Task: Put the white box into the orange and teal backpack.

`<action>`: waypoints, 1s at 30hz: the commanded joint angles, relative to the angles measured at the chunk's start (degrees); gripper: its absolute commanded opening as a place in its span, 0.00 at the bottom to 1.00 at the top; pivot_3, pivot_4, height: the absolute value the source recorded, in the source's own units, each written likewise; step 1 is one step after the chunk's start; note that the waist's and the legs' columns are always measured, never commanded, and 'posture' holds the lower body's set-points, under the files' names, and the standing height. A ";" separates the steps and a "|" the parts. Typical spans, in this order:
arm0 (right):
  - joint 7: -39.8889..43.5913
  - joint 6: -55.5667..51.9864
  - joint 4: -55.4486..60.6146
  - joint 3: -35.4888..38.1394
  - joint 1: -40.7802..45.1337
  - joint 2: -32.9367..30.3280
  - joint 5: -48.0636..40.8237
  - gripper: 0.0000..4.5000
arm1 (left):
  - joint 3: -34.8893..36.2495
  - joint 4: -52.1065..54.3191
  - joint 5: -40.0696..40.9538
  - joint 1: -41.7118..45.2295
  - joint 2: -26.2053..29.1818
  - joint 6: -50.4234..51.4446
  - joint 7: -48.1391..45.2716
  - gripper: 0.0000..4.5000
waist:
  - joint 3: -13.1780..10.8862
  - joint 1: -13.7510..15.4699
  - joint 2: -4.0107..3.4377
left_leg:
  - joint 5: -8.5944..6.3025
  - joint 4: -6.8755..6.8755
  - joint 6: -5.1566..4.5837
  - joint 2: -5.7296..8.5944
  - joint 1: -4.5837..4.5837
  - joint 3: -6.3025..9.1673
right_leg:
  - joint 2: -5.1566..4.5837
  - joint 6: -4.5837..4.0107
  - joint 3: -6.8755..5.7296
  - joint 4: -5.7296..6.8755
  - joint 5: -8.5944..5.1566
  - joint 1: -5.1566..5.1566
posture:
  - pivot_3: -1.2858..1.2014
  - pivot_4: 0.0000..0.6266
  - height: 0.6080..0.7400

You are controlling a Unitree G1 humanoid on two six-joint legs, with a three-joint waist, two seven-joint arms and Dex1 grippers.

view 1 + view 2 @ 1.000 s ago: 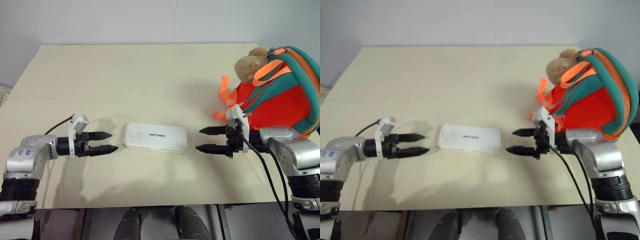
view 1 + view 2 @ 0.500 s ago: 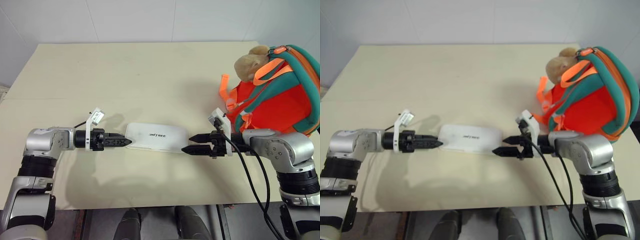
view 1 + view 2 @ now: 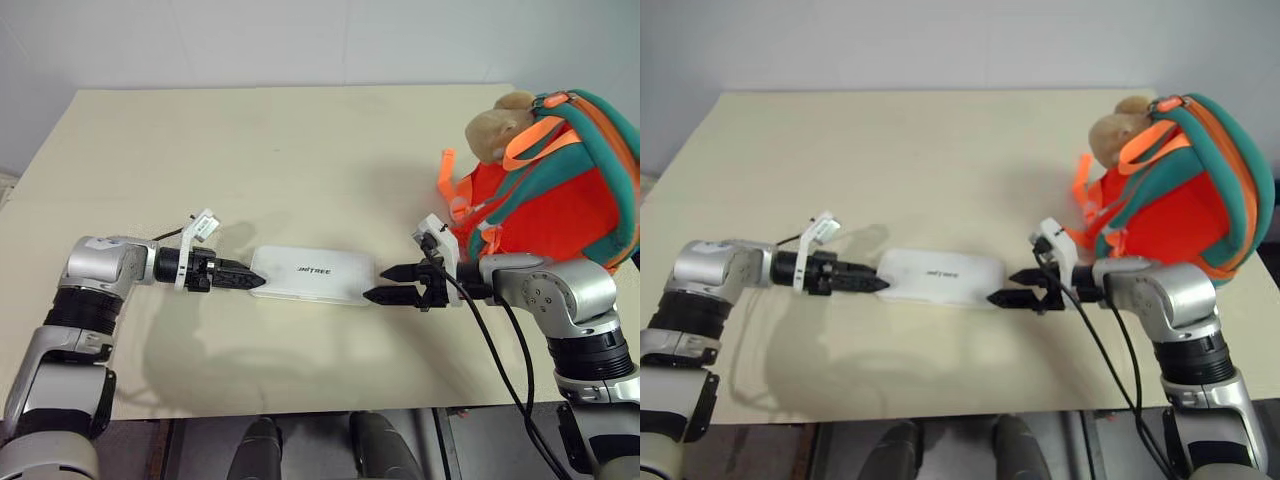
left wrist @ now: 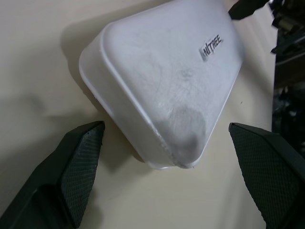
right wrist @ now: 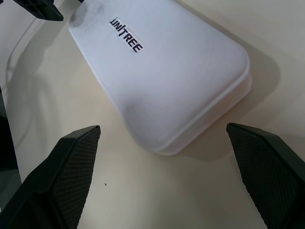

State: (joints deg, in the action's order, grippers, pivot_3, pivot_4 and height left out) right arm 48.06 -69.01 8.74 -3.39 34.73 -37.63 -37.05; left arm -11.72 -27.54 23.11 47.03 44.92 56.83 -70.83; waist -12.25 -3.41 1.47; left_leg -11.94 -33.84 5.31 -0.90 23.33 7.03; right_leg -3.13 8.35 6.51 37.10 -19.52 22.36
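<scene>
white box [image 3: 313, 275]: flat, smooth, round-cornered case lying on beige table [image 3: 300, 150] between both grippers | left gripper [image 3: 238, 275]: fingers apart, tips at its left end | right gripper [image 3: 385, 284]: fingers apart, tips at its right end | orange and teal backpack [image 3: 560, 190]: soft fabric, upright at table's right, tan plush toy [image 3: 495, 125] on it

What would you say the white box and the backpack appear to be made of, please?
The white box looks like hard moulded plastic, matt: smooth rounded corners, a seam around its edge, faint scuffs. The backpack looks like soft woven fabric, orange with teal trim and webbing straps; its tan toy seems plush.
</scene>
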 commanded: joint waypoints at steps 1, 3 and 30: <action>0.16 1.58 0.77 1.00 0.40 -0.05 -0.38 1.00 | -1.46 -4.75 -4.77 1.17 1.11 -0.38 2.12 0.99 | 0.00 -0.02 0.00 | 0.02 0.00 -0.03 0.00 -0.03 0.00 | 0.01 -0.01 0.00 0.04 0.00 0.00 | 0.52 0.24 1.00; -0.07 1.79 0.92 1.05 0.27 0.33 -0.50 1.00 | -1.40 -5.53 -4.44 2.11 0.41 0.33 2.04 0.99 | 0.00 -0.05 0.00 | 0.08 -0.02 -0.07 0.00 -0.04 0.01 | 0.03 -0.03 0.00 0.12 0.02 0.01 | 0.52 0.24 1.00; 2.44 5.44 3.63 1.85 -2.36 0.18 -2.10 1.00 | 9.22 0.40 7.97 -0.78 -12.08 21.40 5.45 0.99 | 0.00 1.71 0.00 | 0.10 0.02 0.01 0.12 0.17 0.04 | -0.16 0.05 -0.06 -0.18 -0.02 0.01 | 0.52 0.24 1.00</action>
State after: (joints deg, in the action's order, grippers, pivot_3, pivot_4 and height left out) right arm 48.75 -64.99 9.94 -3.15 32.53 -36.45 -37.55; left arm -2.21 -27.68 29.61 46.85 33.49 75.88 -65.89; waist -12.25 -1.70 1.47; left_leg -11.84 -33.81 5.33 -0.79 23.50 7.07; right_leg -3.29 8.41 6.45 36.92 -19.54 22.38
